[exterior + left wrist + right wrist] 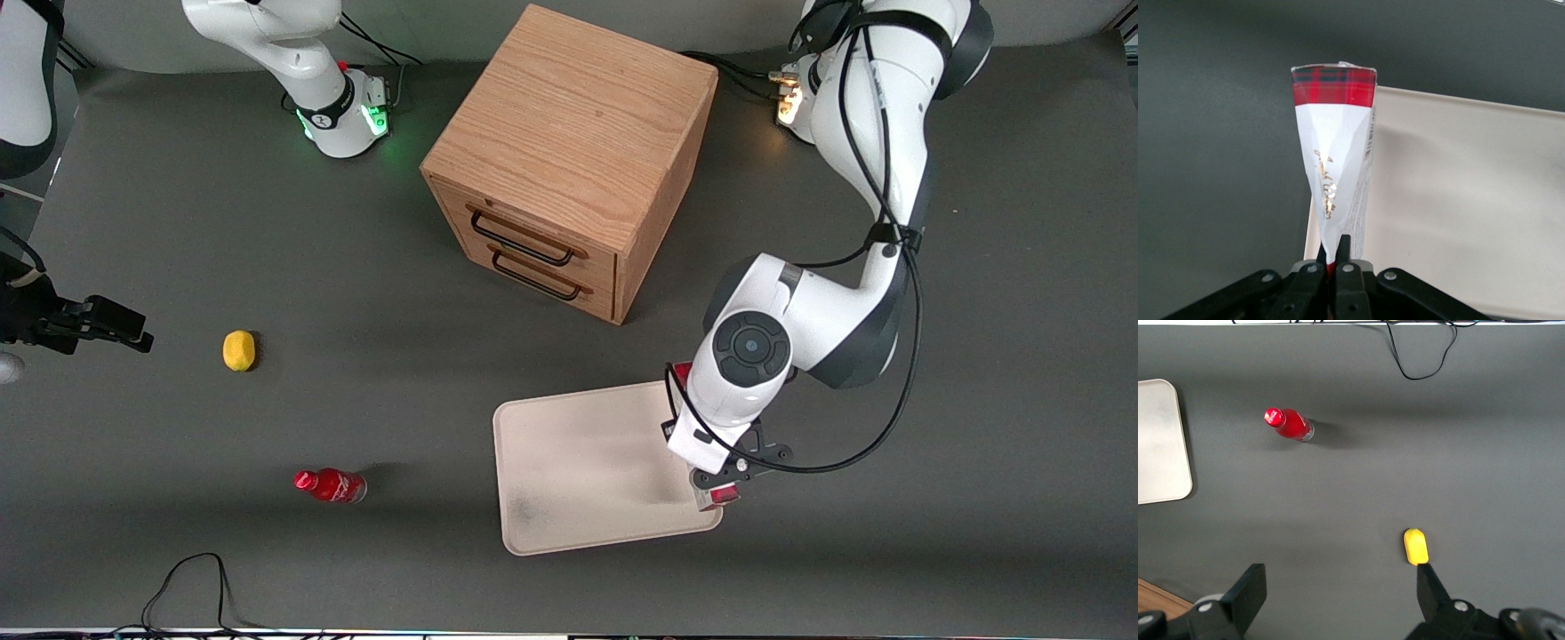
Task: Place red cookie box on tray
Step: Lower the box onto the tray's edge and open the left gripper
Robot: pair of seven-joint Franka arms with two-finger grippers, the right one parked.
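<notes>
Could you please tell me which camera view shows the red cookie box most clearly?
The left wrist view: the red cookie box fills it, held in the gripper, over the tray edge. In the front view the arm hides all but small red parts of it. The right wrist view does not show it.

The box (pixel 1337 157), slim with a red tartan end and a white face bearing small gold print, is pinched in the pincer (pixel 1333 257) over the tray's working-arm edge. The tray (pixel 569 462), pale cream with rounded corners and a grey smudge, lies flat on the tabletop.
</notes>
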